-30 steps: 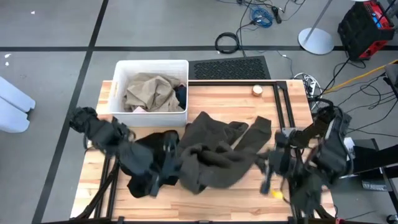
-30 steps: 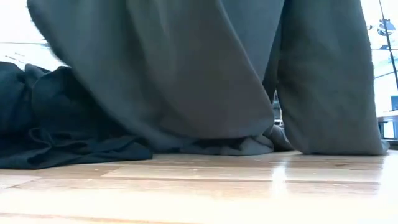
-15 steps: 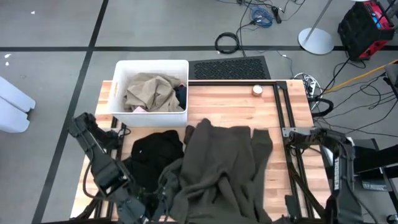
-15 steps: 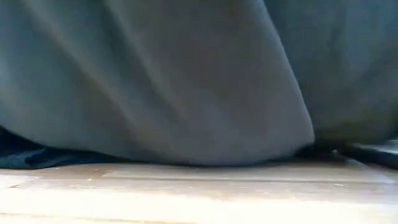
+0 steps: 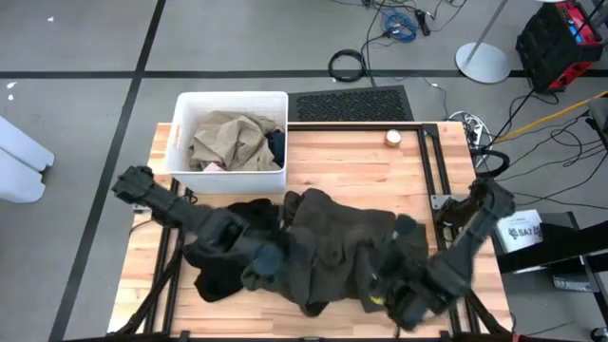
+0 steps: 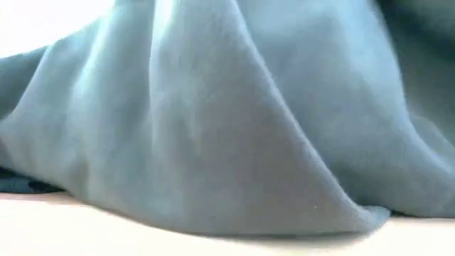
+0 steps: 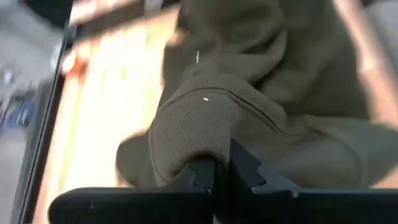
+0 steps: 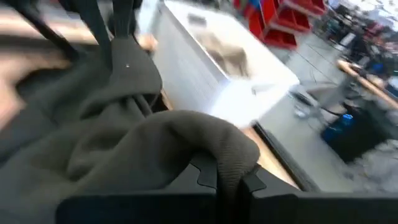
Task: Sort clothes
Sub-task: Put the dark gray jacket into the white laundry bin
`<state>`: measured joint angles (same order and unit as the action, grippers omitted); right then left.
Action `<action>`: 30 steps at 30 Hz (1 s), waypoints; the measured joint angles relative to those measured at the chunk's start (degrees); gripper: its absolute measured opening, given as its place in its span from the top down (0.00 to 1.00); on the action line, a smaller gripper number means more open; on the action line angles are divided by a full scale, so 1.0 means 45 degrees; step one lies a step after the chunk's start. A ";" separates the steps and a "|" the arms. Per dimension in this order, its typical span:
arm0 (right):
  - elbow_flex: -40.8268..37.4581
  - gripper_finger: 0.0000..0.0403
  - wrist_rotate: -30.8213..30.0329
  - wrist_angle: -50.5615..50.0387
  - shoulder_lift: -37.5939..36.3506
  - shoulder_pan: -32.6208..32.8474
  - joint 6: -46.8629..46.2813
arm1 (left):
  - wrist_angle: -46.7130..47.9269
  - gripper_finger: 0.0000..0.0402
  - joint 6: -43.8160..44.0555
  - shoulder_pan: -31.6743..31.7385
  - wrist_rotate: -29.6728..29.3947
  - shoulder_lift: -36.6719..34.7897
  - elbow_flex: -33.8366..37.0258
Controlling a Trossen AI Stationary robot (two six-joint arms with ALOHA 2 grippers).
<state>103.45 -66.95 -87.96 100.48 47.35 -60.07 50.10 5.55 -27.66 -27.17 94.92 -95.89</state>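
Note:
An olive-brown garment (image 5: 332,249) hangs from both my raised grippers over the middle of the wooden table and fills the low view (image 6: 213,128), where its lower fold rests on the tabletop. My left gripper (image 5: 269,258) is shut on its left side and my right gripper (image 5: 386,290) is shut on its near right part. A black garment (image 5: 226,249) lies on the table under my left arm. A tan-beige garment (image 5: 228,138), a dark blue one (image 5: 276,144) and a bit of pink (image 5: 213,166) lie in the white bin (image 5: 177,122). My left gripper pinches a ribbed, folded-over edge of the olive-brown garment (image 7: 199,140) between its two fingers; the cloth bulges over the fingertips. The rest hangs beyond. My right gripper pinches a thick fold of the olive-brown garment (image 8: 227,146) between its two fingers; the fold drapes over the fingertips, several layers. The rest hangs down.
The white bin stands at the table's far left edge. A small round object (image 5: 393,137) lies at the far right. Black frame rails (image 5: 432,161) run along the table's right side. Bare wood (image 5: 351,166) shows at the far middle.
Both grippers went toward the table's near edge, drawing the olive-brown garment out long from far to near, then came back toward the middle. The garment has gone from that stretched shape into hanging folds, both grippers still shut on it.

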 joint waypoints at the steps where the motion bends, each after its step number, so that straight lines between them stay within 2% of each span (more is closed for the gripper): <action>1: -0.0608 1.00 0.0537 0.0256 -0.0308 -0.0235 0.0153 | 0.0057 0.96 0.0023 0.0450 0.0165 0.0003 0.0367; 5: -0.3601 1.00 0.2437 0.0492 -0.1800 -0.1299 -0.1343 | -0.0431 0.96 0.0313 0.1735 0.0722 0.0008 0.2117; 8: -0.6140 1.00 0.3477 0.1741 -0.2792 -0.1912 -0.1823 | -0.1427 0.96 0.0329 0.2461 0.0845 0.0012 0.3428; 12: -0.9262 1.00 0.5276 0.4963 -0.4095 -0.2977 -0.1491 | -0.3028 0.96 0.0385 0.3328 0.2398 0.0049 0.4791; 15: -1.0991 1.00 0.6493 0.7534 -0.4684 -0.3729 -0.0575 | -0.3674 0.96 0.0784 0.3780 0.2763 0.0110 0.5485; 18: -1.1948 1.00 0.6874 0.8755 -0.4957 -0.4397 0.0002 | -0.3724 0.95 0.1030 0.4180 0.2662 0.0112 0.5734; 22: -1.2161 0.98 0.7131 0.8655 -0.4962 -0.5266 0.0280 | -0.3701 0.83 0.1028 0.4501 0.2359 0.0114 0.5687; 26: -1.2015 0.89 0.8210 0.8650 -0.4962 -0.5978 0.0883 | -0.2961 0.69 0.0700 0.4535 0.2359 0.0110 0.4958; 30: -1.1652 0.77 0.8418 0.8484 -0.4976 -0.6211 0.1169 | -0.1247 0.58 0.0649 0.4550 0.2306 0.0110 0.3388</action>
<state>51.02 -29.07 -49.78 78.09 19.40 -54.81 44.49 8.47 -7.18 -16.80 95.42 -80.64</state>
